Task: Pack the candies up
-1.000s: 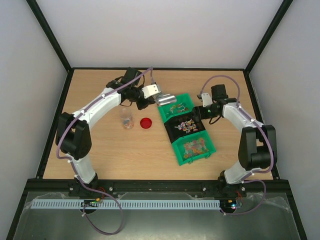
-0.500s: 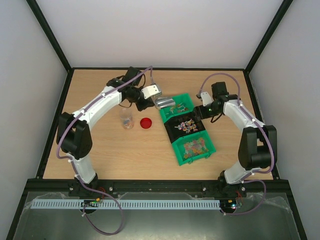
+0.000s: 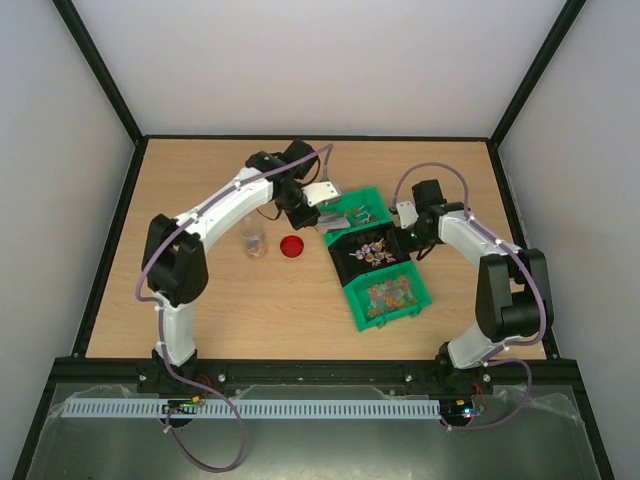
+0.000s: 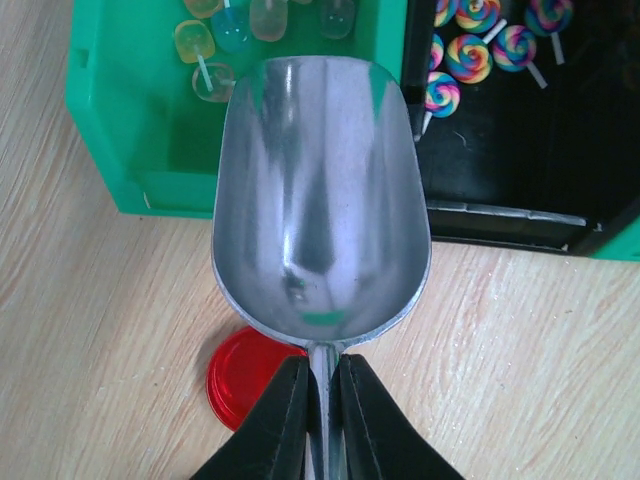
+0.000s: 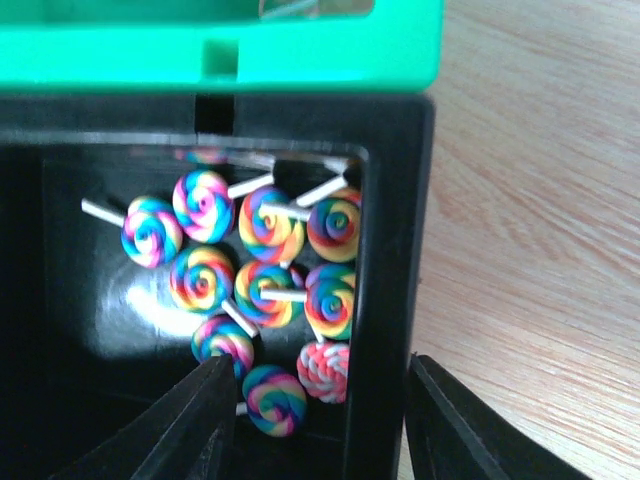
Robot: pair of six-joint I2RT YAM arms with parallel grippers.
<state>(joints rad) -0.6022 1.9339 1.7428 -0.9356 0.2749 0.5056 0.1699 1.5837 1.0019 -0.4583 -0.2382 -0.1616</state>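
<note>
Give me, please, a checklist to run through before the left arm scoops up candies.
1. Left hand shut on the scoop handle: ok.
2. Scoop bowl empty: ok.
3. Scoop tip over the green bin that holds candies: ok.
4. Right hand clamped on the black bin wall: not ok; it straddles the wall with the jaws apart.
5. Jar upright, red lid off and lying beside it: ok.
6. Room left in the jar: cannot tell.

You are arching the left arm (image 3: 225, 205) forward and inward, the left gripper (image 4: 320, 385) pinching the scoop (image 4: 320, 200) by its handle. The right arm (image 3: 475, 235) is bending inward, the right gripper (image 5: 318, 405) pointing down, fingers apart.
</note>
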